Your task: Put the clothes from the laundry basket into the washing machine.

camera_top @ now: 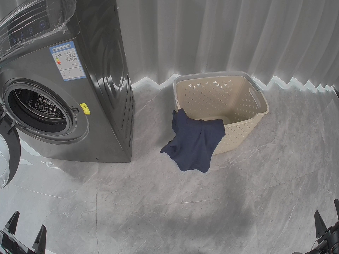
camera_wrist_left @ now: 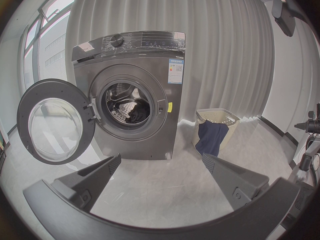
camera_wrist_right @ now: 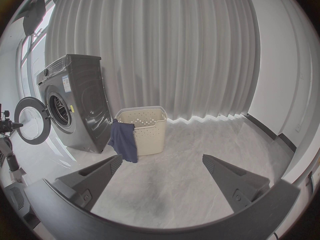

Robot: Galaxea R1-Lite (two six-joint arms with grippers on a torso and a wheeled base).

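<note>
You are looking at the washing machine (camera_top: 70,89) standing in the upper left of the head view, with its round door (camera_top: 7,152) swinging open at the left edge and the drum mouth showing dark behind it. In the left wrist view a dark bundle of clothes (camera_wrist_left: 138,114) is lying inside the drum. The laundry basket (camera_top: 243,129) is sitting on the grey floor (camera_top: 176,209) right of centre in the head view, close to the white curtain (camera_top: 229,25) and a little apart from the machine's side. A navy garment (camera_top: 194,141) is hanging over the basket's near left rim, part of it inside and most of it draping down the outer wall, its lowest edge reaching down to the floor. Your left gripper (camera_top: 29,220) is hovering in the lower left corner of the head view, and its jaws are standing wide apart with nothing between them. Your right gripper (camera_top: 326,207) is hovering in the lower right corner, jaws likewise spread wide and holding nothing. Both grippers are sitting well apart from the basket and the garment.
</note>
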